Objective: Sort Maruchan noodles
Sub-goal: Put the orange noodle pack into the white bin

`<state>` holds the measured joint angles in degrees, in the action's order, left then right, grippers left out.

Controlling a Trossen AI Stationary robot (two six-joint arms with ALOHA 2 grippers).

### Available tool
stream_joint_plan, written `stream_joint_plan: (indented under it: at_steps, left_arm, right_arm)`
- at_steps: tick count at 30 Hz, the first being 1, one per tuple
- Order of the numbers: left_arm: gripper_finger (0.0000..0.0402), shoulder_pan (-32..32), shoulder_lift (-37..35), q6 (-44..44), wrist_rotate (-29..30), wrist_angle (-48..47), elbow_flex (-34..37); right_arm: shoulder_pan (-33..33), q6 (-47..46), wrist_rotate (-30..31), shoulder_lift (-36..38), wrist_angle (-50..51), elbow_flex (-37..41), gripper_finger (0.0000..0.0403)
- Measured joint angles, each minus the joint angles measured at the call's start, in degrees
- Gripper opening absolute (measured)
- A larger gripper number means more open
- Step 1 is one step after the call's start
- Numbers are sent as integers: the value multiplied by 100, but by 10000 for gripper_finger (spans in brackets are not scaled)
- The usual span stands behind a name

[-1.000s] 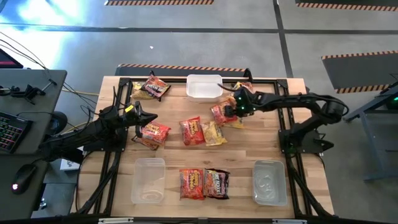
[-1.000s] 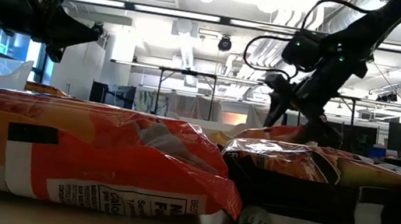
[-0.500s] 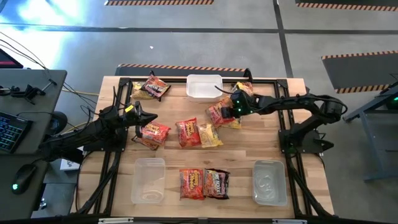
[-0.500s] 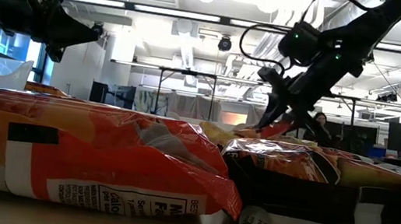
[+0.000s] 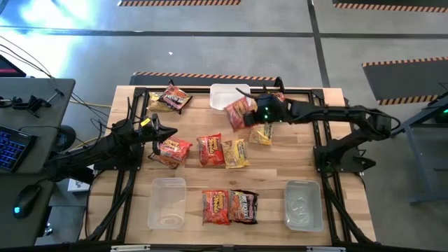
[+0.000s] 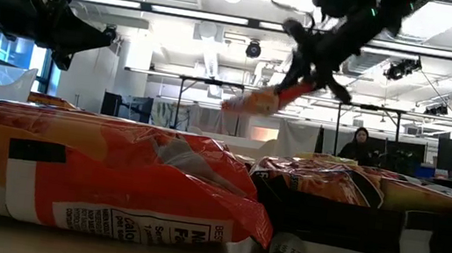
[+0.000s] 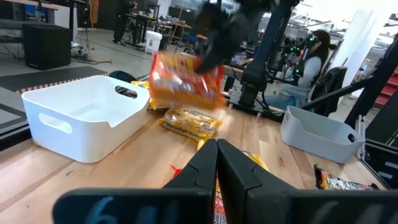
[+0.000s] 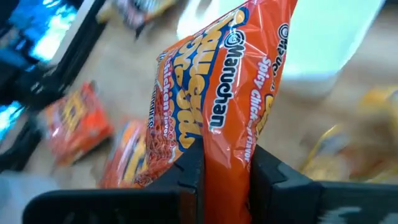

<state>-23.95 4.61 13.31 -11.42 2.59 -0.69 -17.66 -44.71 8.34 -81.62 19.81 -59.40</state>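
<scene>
My right jaws [image 5: 257, 114] clamp a red-orange Maruchan packet [image 8: 217, 106], lifted off the desk [image 5: 280, 175] beside the white tub [image 5: 222, 96]. A yellow packet [image 5: 262, 134] lies just below it. My left jaws [image 5: 166, 131] are closed on nothing, above another red-orange packet [image 5: 173, 149]. More packets [image 5: 229, 207] lie between two clear tubs [image 5: 166, 203].

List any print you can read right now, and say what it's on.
"Maruchan": orange packet clamped in the right pincer.
"Spicy Chicken Flavor": same packet; the last word is partly hidden.
Front red-orange packet, low view: small print upright, only partly readable.
Other packets, white tub, left pincer: nothing readable.
</scene>
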Motion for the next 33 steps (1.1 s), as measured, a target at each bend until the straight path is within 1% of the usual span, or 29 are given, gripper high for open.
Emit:
stream_joint_plan:
  at_steps: [4,7,10,15,19,23,25,28,33]
  left_arm:
    - [3,-1,1,-1,0,2,0]
    - [3,0,0,-1,0,9,0]
    - [3,-1,1,0,0,11,0]
    - [3,-1,1,1,0,7,0]
    - [3,1,0,1,0,4,0]
    - [3,-1,-1,1,0,4,0]
    - [3,1,0,1,0,2,0]
    - [3,-1,0,1,0,2,0]
    - [3,1,1,1,0,2,0]
  right_arm:
    - [47,206,1090,-291,1159,-1221,51]
    - [42,350,1580,-810,1810,-2088,51]
    - [1,383,1866,-1550,2501,-2995,51]
    - [-86,292,2095,-3047,4057,-4621,51]
    - [-176,19,2580,-4072,5365,-5835,51]
    - [-282,-178,3021,-4854,6302,-6804,51]
    - [-342,-220,3182,-5139,6572,-7194,51]
    - [-405,-282,3205,-5502,6865,-7564,51]
    - [-460,-370,3318,-5548,6795,-7155,51]
